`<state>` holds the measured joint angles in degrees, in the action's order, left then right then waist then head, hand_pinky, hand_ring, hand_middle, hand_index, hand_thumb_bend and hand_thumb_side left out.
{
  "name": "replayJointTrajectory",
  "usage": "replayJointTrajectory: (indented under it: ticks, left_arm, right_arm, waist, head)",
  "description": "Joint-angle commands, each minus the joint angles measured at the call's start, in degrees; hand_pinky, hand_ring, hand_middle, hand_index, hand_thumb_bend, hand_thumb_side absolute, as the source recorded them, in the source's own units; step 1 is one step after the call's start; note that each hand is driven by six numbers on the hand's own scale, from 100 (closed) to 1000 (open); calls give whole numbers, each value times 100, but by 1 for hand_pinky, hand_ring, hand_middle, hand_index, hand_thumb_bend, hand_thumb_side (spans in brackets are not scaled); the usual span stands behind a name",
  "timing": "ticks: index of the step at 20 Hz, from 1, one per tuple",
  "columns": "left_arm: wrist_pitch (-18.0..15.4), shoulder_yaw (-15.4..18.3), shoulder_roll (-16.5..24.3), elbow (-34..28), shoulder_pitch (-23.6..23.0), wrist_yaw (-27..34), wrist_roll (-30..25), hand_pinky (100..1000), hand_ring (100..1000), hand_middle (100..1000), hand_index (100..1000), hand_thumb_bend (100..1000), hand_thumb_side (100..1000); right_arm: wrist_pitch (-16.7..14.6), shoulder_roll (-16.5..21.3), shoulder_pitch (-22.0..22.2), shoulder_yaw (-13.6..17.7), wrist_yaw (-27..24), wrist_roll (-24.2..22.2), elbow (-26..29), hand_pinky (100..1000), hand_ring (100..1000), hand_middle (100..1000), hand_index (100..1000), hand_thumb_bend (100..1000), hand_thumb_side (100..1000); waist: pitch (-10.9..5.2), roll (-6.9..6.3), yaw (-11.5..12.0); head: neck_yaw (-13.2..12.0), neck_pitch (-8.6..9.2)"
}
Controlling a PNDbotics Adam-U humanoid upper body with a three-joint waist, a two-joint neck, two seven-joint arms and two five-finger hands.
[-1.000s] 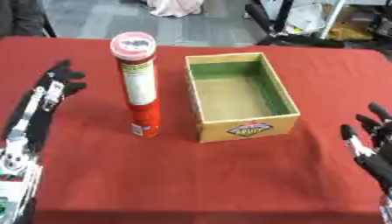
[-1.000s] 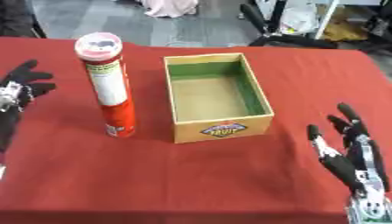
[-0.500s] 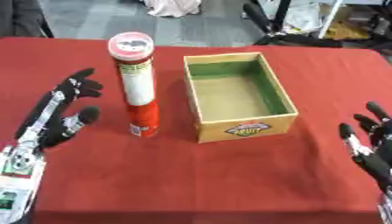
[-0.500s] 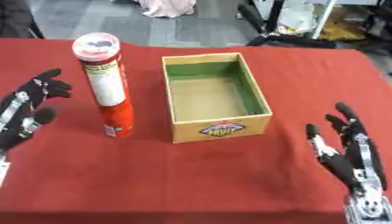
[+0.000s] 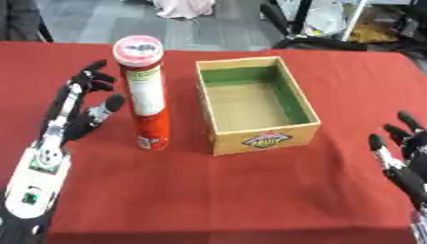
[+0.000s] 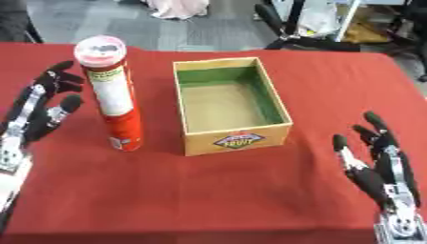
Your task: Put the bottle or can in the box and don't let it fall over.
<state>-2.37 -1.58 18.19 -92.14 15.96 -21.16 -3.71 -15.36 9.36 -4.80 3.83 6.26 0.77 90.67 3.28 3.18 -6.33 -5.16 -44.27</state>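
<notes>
Left eye view is showing the left hand (image 5: 73,116) hovering just beside the can, its fingers spread and relaxed, thumb pointing toward the can's side without touching it, as far as can be told. The can (image 5: 146,100) is standing upright on the red tabletop (image 5: 208,195), a tall red and white tube with a pale lid bearing a red printed patch (the writing on its label is too blurred to read). Just to its right, apart from it, the box (image 5: 254,107) is sitting open, a tan cardboard box with a green inner lining and nothing inside. Its near wall is carrying a diamond-shaped emblem, red and dark blue with a light band of lettering that cannot be read for certain. The right hand (image 6: 382,171) is hovering at the lower right corner, fingers straight and pointing upward, well apart from the box.
</notes>
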Motion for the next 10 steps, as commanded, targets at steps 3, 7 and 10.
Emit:
replayJointTrajectory:
  ticks: [3, 7, 10]
  left_arm:
    - [-186, -218, 113, 396, 397, -220, -124, 861, 703, 692, 954, 817, 884]
    - [-290, -270, 79, 643, 540, -284, -120, 861, 703, 692, 954, 817, 884]
    - [-260, -342, 53, 792, 662, -359, -129, 855, 696, 687, 951, 722, 853]
  right_arm:
    - [-6, 123, -64, -3, -37, -22, 51, 967, 885, 1000, 934, 368, 405]
    - [-5, 120, -66, -6, -41, -25, 48, 967, 885, 1000, 934, 368, 405]
    - [-5, 114, -70, -13, -44, -30, 46, 967, 883, 1000, 934, 368, 407]
  waist:
    - [-70, -5, -35]
    - [-68, -2, -47]
    - [-74, 3, -71]
  head:
    - [-32, 15]
    - [-39, 15]
    - [-46, 15]
